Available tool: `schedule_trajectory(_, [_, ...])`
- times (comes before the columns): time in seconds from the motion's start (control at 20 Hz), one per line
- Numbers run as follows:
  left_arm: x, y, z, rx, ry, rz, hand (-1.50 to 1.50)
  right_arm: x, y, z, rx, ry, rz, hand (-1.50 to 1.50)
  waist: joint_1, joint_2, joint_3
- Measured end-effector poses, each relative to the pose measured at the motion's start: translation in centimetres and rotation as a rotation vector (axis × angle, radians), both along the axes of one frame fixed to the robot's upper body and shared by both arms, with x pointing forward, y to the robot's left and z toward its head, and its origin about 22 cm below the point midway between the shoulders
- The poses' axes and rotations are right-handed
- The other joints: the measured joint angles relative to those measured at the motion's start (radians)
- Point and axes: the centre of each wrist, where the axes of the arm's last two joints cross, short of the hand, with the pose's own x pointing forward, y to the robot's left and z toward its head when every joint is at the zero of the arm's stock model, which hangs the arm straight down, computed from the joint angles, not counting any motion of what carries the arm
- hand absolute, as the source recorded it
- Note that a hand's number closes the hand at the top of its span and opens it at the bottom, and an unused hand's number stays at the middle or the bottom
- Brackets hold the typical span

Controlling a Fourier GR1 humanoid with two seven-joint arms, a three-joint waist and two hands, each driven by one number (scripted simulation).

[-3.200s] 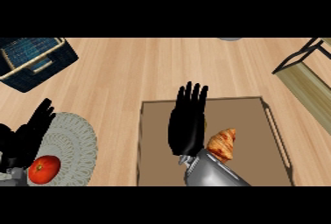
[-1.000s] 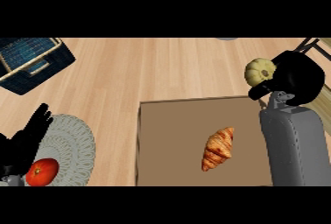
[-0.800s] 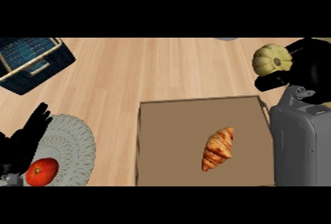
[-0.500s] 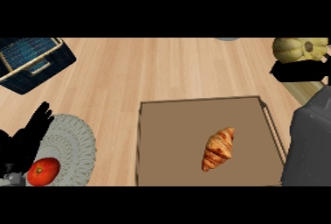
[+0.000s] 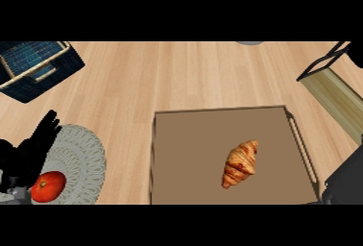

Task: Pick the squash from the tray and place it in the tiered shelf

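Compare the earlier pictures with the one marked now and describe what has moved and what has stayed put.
The right hand took the squash off the tray and carried it up and right towards the shelf; now the squash is out of view, only the forearm and part of the hand showing. The croissant, tomato, plate, basket and resting left hand stayed put.

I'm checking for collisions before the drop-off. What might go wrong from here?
1. The squash doesn't show in the head view and only part of the right hand does, so the placement in the tiered shelf cannot be checked.
2. The right forearm lies beside the tray; drawing back may nudge it and shift the croissant.
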Motion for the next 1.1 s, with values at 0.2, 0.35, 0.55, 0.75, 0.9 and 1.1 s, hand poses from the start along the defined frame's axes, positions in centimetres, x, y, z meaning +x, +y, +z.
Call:
schedule_trajectory(0.2, [-0.1, 0.5, -0.2, 0.002, 0.0, -0.003, 0.0, 0.6, -1.1, 1.8, -0.067, 0.027, -0.081, 1.5, 0.0, 0.0, 0.0])
schedule_trajectory(0.35, [0.1, 0.6, 0.2, 0.005, 0.005, 0.0, 0.0, 0.9, -2.4, 3.5, -0.1, 0.061, -0.123, 1.5, -0.001, 0.0, 0.0])
schedule_trajectory(0.55, [-0.2, 0.8, 0.5, 0.0, 0.005, 0.002, 0.0, 2.0, -3.9, 5.3, -0.115, 0.125, -0.175, 1.5, 0.005, 0.001, 0.0])
schedule_trajectory(0.75, [0.5, 0.8, 0.5, -0.002, 0.001, 0.007, 0.0, 2.7, -5.5, 6.5, -0.113, 0.162, -0.215, 1.5, 0.005, 0.003, 0.0])
schedule_trajectory(0.9, [0.1, 0.7, 0.1, 0.001, 0.001, -0.001, 0.0, 3.7, -6.9, 6.9, -0.113, 0.201, -0.26, 1.5, 0.008, 0.004, 0.0])
schedule_trajectory(1.1, [-0.2, 0.6, 0.0, 0.001, 0.0, -0.005, 0.0, 4.5, -9.7, 6.6, -0.116, 0.254, -0.315, 1.5, 0.008, 0.005, 0.0])
